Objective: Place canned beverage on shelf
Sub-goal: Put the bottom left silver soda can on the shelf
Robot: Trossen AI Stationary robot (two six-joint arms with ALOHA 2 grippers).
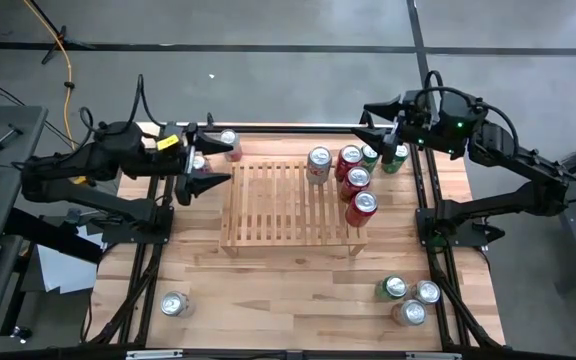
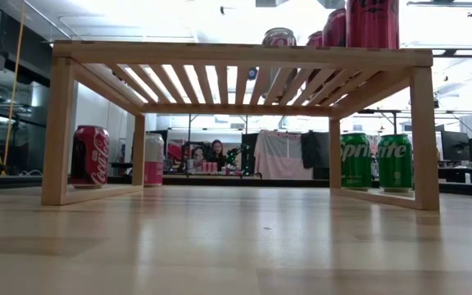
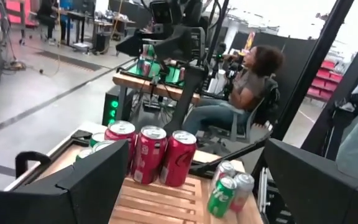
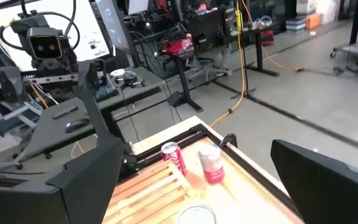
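The shelf (image 1: 288, 205), a low rack of light wooden slats on short legs, stands mid-table. Several cans stand on its right part: one silver (image 1: 318, 162) and three red (image 1: 356, 180), also seen from the left wrist (image 3: 151, 152). My left gripper (image 1: 206, 165) hangs open above the shelf's left end, pointing level toward the table's right. My right gripper (image 1: 378, 122) hangs open above the far right corner, pointing left. Neither has anything between its fingers.
Two cans (image 1: 230, 143) stand on the table by the shelf's far left corner, under my left gripper. Two green cans (image 1: 396, 158) stand right of the shelf. One can (image 1: 174, 304) stands near left, three (image 1: 408, 300) near right. A person (image 3: 247, 81) sits beyond the table.
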